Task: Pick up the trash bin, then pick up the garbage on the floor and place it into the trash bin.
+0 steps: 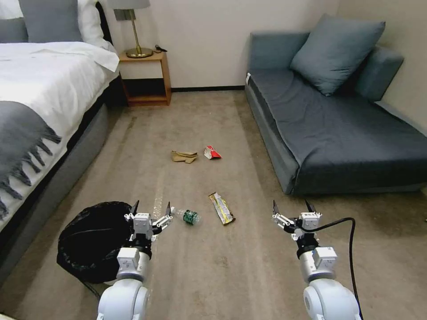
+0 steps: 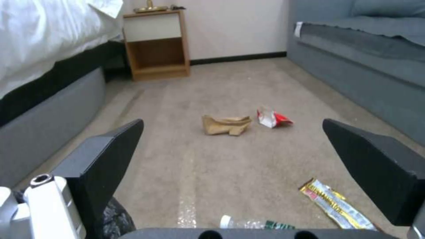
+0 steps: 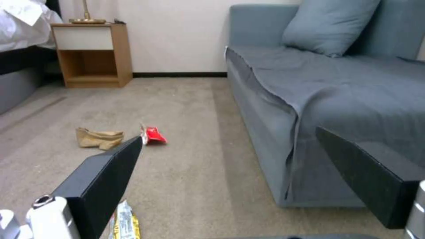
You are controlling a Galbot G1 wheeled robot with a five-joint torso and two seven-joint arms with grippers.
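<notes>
Head view: the left gripper [image 1: 151,208] hangs with its fingers spread and empty, just beside the rim of the trash bin [image 1: 91,242], which stands on the carpet to its left, not yet lifted. The clear bottle [image 1: 187,216] lies just to the right of that claw, the gold wrapper [image 1: 221,208] beyond it, between the two claws. The right gripper [image 1: 292,208] is likewise spread and empty, near the sofa [image 1: 338,133]. Left wrist view: the tan paper [image 2: 225,124] and the red-and-white packet [image 2: 273,119] lie well ahead of the open fingers. Right wrist view: the same two items lie ahead. Judgement: no step is complete; bin pickup and all four items remain.
</notes>
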